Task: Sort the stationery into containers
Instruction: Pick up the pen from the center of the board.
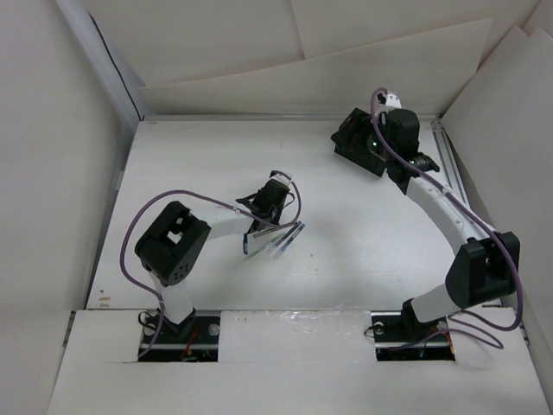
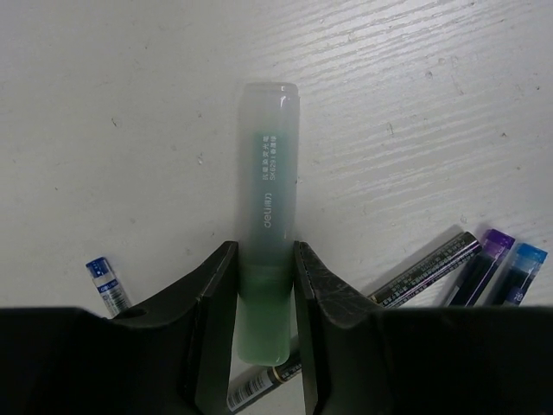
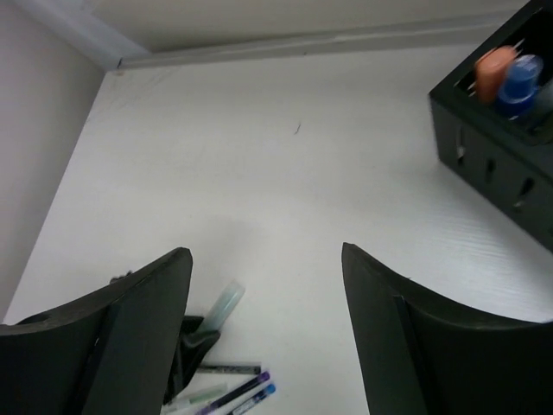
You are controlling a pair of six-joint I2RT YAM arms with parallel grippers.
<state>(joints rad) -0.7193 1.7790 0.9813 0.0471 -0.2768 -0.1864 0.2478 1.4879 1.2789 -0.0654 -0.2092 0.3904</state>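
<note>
My left gripper (image 2: 263, 259) is shut on a green marker (image 2: 268, 199) with a frosted clear cap, its fingers (image 2: 315, 290) pressed to both sides of the barrel just above the table. Under and beside it lie loose pens: a black one with a barcode label (image 2: 423, 270), a purple one (image 2: 484, 259), a blue one (image 2: 521, 270) and a short blue-capped one (image 2: 105, 284). From above, the left gripper (image 1: 266, 201) sits mid-table by the pen cluster (image 1: 276, 238). My right gripper (image 3: 268, 259) hangs open and holds nothing, beside the black container (image 3: 492, 164), which holds an orange-capped pen (image 3: 494, 71) and a blue pen (image 3: 520, 82).
The container (image 1: 359, 138) stands at the back right near the rear wall. White walls enclose the table on the left, back and right. A raised white board (image 1: 285, 346) runs along the near edge by the arm bases.
</note>
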